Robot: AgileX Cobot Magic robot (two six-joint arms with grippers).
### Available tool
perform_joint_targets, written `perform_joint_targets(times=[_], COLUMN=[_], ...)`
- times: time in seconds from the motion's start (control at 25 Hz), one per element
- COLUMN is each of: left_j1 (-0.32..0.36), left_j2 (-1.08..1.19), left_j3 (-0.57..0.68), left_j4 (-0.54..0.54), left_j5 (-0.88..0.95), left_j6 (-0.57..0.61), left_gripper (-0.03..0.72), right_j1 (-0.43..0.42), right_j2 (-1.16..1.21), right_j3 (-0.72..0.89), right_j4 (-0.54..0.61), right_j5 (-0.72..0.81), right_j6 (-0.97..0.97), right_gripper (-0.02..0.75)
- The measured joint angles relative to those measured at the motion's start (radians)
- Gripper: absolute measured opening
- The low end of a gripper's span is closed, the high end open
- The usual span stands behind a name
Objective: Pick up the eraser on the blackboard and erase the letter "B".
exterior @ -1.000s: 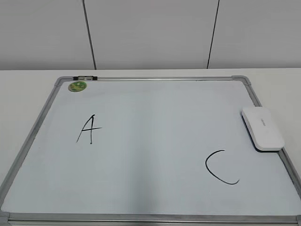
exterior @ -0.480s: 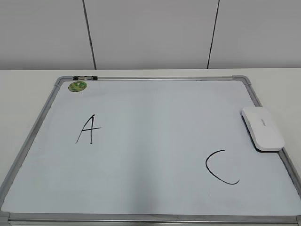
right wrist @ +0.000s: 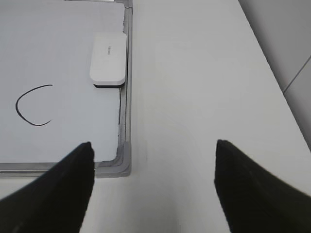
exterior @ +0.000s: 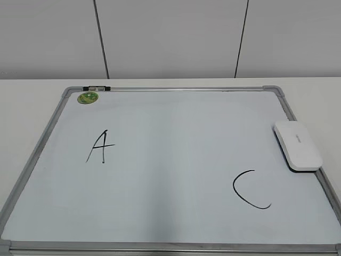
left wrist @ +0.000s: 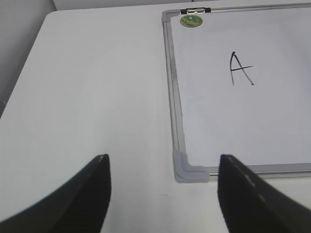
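The blackboard (exterior: pixel 176 224) is a white board with a silver frame, lying flat on the table. The white eraser (exterior: pixel 297 144) lies on its right edge; it also shows in the right wrist view (right wrist: pixel 108 58). A black "A" (exterior: pixel 101 146) is at the left and a larger "C" (exterior: pixel 249 189) at the lower right. No letter "B" shows on the board in any view. My left gripper (left wrist: pixel 163 162) is open and empty above the table beside the board's near left corner (left wrist: pixel 189 170). My right gripper (right wrist: pixel 153 148) is open and empty near the board's near right corner (right wrist: pixel 121 162). Neither gripper shows in the exterior view.
A green round magnet (exterior: pixel 88 97) sits at the board's far left corner, also in the left wrist view (left wrist: pixel 191 20). A small clip (exterior: pixel 96 87) is on the top frame. Bare white table lies left (left wrist: pixel 87 97) and right (right wrist: pixel 194 87) of the board. A wall stands behind.
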Motion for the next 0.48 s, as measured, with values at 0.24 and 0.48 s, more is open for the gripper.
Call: perform_joint_targets(times=[0.24, 0.48], left_j1=[0.003, 0.003], left_j2=[0.0, 0.0], left_j3=[0.0, 0.0], left_j4=[0.0, 0.0], left_j5=[0.0, 0.0], left_j6=[0.0, 0.0], left_gripper=[0.501, 0.501], right_j1=[0.0, 0.0], right_j2=[0.0, 0.0], right_j3=[0.0, 0.0], right_j4=[0.0, 0.0], right_j5=[0.0, 0.0], right_j6=[0.0, 0.0], right_gripper=[0.592, 0.592])
